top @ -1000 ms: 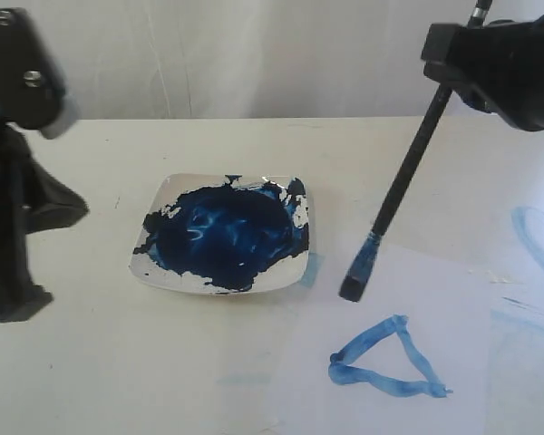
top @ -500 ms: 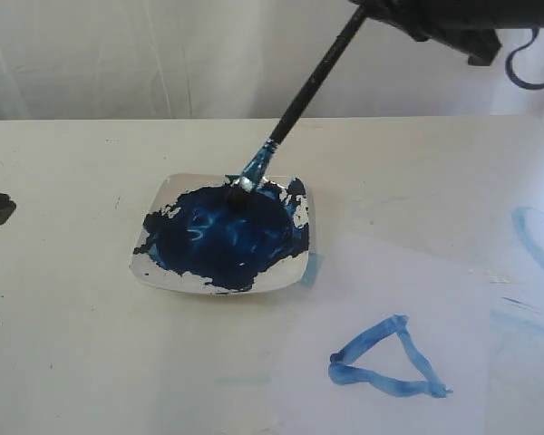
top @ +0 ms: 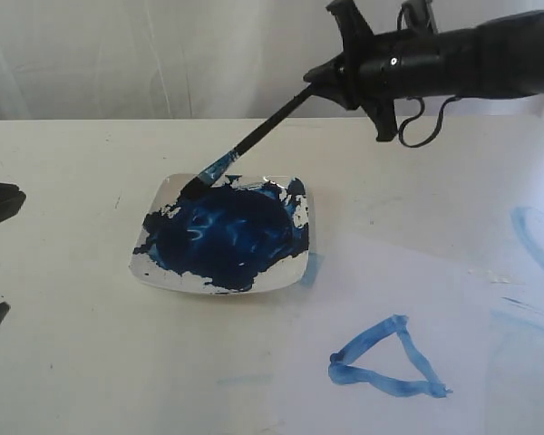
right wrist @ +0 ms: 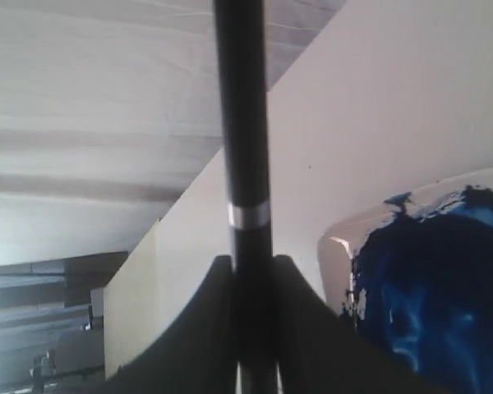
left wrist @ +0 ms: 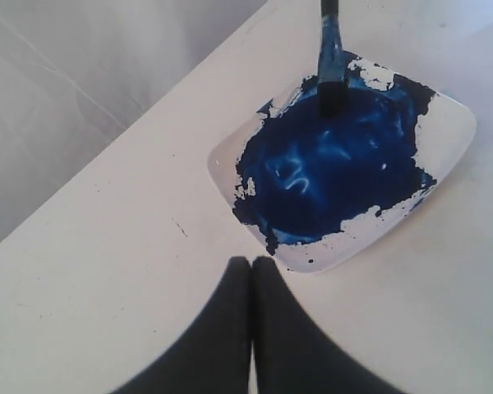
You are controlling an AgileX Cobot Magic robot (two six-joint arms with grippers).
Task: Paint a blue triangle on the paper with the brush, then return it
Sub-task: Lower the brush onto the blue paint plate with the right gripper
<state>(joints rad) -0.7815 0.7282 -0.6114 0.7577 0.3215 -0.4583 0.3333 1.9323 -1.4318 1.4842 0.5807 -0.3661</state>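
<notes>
We take the plate (top: 152, 272) as our landmark; it sits on the table (top: 72, 362) with paint (top: 227, 236) in it. The paper (top: 453, 299) lies on the table to the plate's right and in front of it. The triangle (top: 381, 384) is on the paper, right of and in front of the plate, well apart from it. The brush (top: 258, 134) slants down from behind and to the right of the plate, gripped in the right gripper (top: 331, 80), its tip at the plate's rear rim.

No legible text or markings anywhere

Right pincer (top: 325, 80) holds the brush (top: 251, 139) (tip blue) over the plate (top: 145, 265).
</notes>
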